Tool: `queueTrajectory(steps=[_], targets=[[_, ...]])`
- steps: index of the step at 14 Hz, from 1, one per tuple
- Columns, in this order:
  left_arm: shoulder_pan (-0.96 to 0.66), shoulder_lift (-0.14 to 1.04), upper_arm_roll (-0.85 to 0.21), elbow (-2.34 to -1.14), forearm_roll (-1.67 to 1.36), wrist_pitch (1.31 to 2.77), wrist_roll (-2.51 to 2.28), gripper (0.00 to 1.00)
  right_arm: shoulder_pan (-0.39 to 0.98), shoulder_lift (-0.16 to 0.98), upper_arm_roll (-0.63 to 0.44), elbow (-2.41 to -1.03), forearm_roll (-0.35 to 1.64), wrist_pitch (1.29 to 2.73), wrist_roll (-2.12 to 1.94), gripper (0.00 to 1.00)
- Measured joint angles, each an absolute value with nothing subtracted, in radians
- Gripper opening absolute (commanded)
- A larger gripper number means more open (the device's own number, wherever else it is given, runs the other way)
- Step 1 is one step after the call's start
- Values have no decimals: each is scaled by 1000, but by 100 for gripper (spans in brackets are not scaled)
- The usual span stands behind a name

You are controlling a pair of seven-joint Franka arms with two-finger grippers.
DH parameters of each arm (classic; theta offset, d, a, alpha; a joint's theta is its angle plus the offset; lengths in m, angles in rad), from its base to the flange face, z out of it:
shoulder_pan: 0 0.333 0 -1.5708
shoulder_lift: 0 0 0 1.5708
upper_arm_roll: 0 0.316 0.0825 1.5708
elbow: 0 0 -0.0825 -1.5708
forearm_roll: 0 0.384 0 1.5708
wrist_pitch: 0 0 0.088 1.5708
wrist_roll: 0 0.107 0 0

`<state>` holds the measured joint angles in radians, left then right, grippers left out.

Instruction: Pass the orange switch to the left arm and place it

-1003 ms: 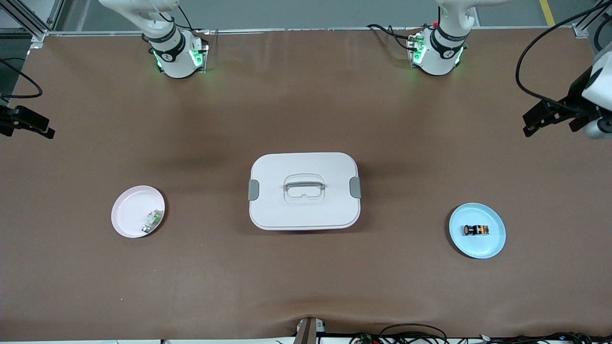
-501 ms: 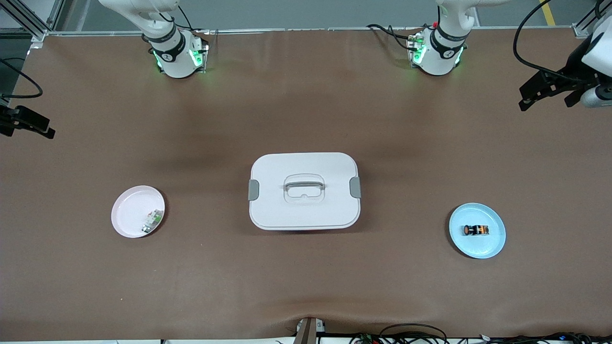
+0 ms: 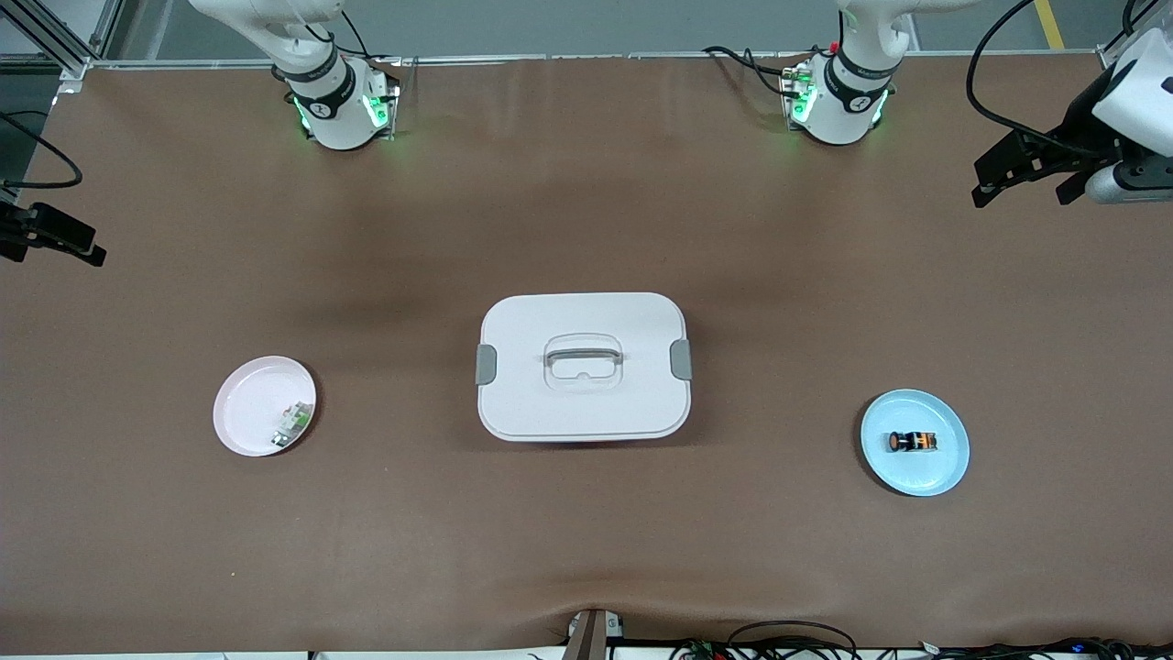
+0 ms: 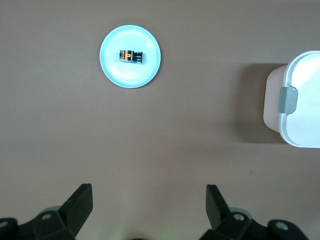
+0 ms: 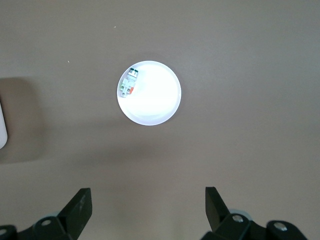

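The orange switch lies on its side in the pale blue plate at lower right of the front view. It is probably light, rigid and prone to rolling, so pinching across its black cylindrical body looks safest. The glossy white box sits mid-frame on the matte brown bench. The left end effector hovers spread at upper right; the right end effector waits spread at the frame's left edge.

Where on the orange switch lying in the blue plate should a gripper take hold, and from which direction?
Probably across the middle of its short black body, coming straight down. The orange switch lies on its side in the shallow blue plate, long axis along the table, so its long flanks are exposed. The open left gripper is the closer one.
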<state>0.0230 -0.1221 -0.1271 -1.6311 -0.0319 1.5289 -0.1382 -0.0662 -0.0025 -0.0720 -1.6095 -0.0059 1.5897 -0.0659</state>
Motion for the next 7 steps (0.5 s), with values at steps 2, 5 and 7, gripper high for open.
queueTrajectory(steps=[2, 5, 7], targets=[[23, -121, -127, -1631, -32, 1529, -138, 100, -66, -2, -72, -1610, -6, 1590, -66, 100], [24, -121, -126, -1631, -31, 1529, -138, 100, -66, -2, -72, -1610, -6, 1590, -66, 100], [24, -121, -126, -1631, -26, 1529, -138, 100, -66, -2, -72, -1610, -6, 1590, -66, 100]])
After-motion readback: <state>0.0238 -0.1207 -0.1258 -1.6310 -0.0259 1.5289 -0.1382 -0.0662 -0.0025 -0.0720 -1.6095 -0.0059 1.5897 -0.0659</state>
